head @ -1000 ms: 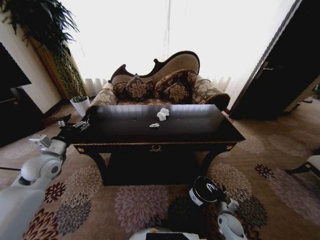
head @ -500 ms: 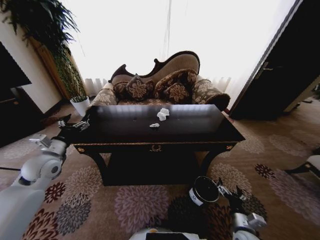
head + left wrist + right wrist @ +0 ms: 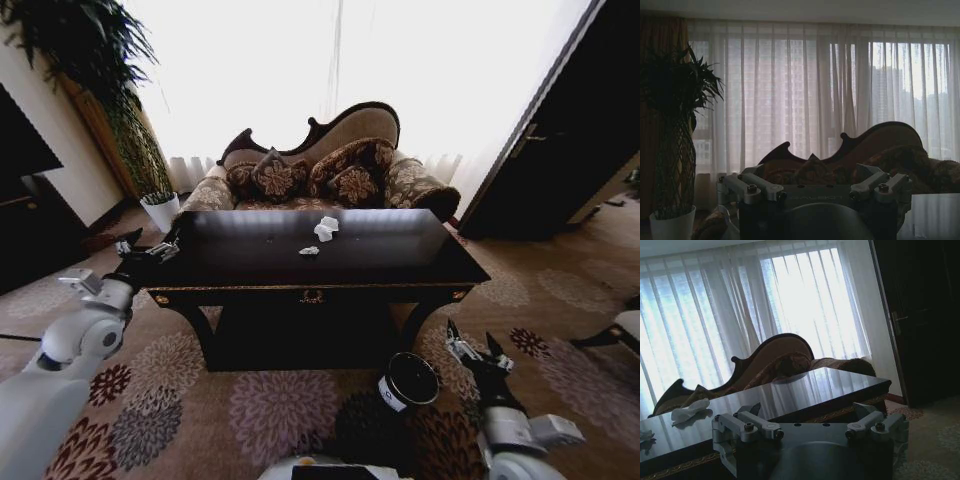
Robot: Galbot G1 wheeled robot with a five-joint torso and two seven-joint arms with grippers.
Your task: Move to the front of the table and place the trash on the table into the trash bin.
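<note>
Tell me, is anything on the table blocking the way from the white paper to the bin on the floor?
Nothing visible blocks it. The white paper wad lies on the bare table top with a small grey scrap beside it. The black trash bin stands open on the carpet in front of the table, next to the open right gripper.

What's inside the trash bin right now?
Not readable. The trash bin stands on the carpet before the table; its mouth is dark and its depth hidden. A white paper wad and a grey scrap lie on the table.
</note>
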